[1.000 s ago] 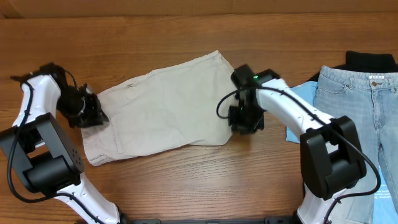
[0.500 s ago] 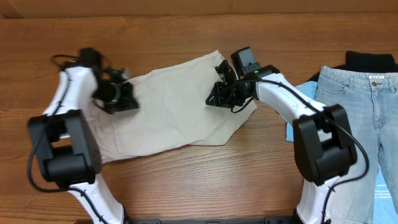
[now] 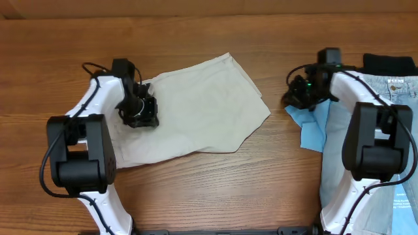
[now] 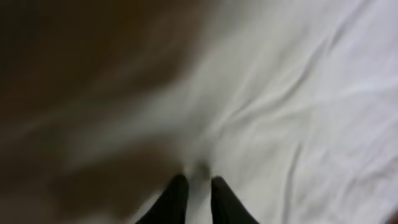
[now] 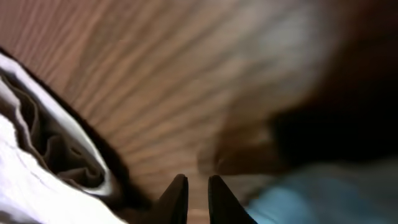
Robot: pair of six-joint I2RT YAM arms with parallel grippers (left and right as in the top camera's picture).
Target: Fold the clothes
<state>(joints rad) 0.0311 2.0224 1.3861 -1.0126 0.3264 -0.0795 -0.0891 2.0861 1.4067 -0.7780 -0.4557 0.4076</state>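
We found the pale beige trousers (image 3: 202,108) lying spread and mostly flat on the wooden table (image 3: 196,189), left of its middle, with one leg reaching toward the upper right. The left gripper (image 3: 140,114) sat low on the left part of the garment. In its wrist view, which was blurred, the two dark fingers (image 4: 176,193) stood drawn almost together with only a sliver of gap. A small ridge of pale cloth rose right at their tips and creases in the fabric ran in toward that spot, so we read them as pinched on the trousers. The right gripper (image 3: 295,99) was well apart from the trousers, over bare wood at the edge of the sky-blue top (image 3: 315,127), which lay partly under the light denim jeans (image 3: 395,124). Its fingers (image 5: 175,193) were likewise closed to a narrow slit, and we saw only wood grain between them and nothing held. The trousers' edge (image 5: 25,168) showed at the far left of that view.
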